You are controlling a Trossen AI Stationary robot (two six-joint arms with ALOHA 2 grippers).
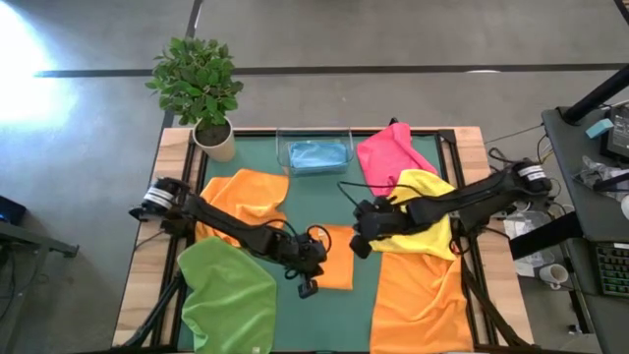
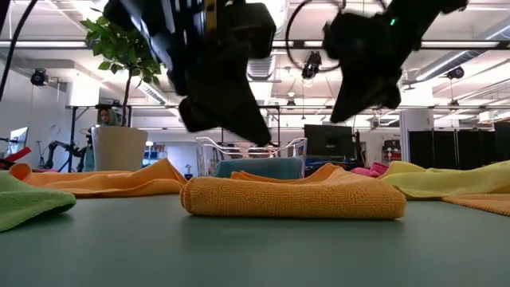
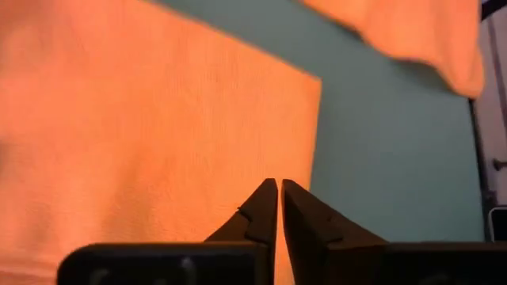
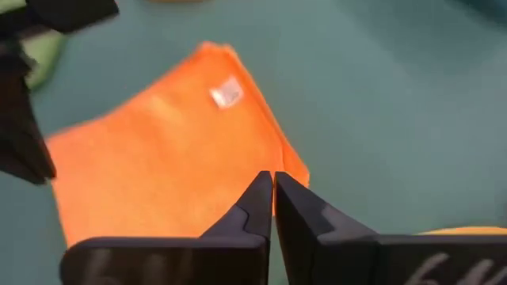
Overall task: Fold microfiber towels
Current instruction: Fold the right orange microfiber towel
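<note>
We note both arms reaching inward over table centre: left gripper (image 3: 279,194) clenched empty, right gripper (image 4: 272,186) clenched empty, above folded orange towel (image 1: 337,258); its white label (image 4: 226,93) unreadable.

The folded orange microfiber towel (image 2: 293,198) at the middle of the table looked nubbly, a fine looped pile (the weave read plainly along its rolled edge). The flat green table mat (image 1: 362,295) was matt and smooth. Pale bare wood (image 1: 145,270) framed it. The loose green cloth (image 1: 228,293) seemed equally fuzzy. The clear rectangular plastic tray (image 1: 314,138) had a glossy look. The dark gripper fingers (image 4: 253,207) appeared as hard, dull plastic.
</note>
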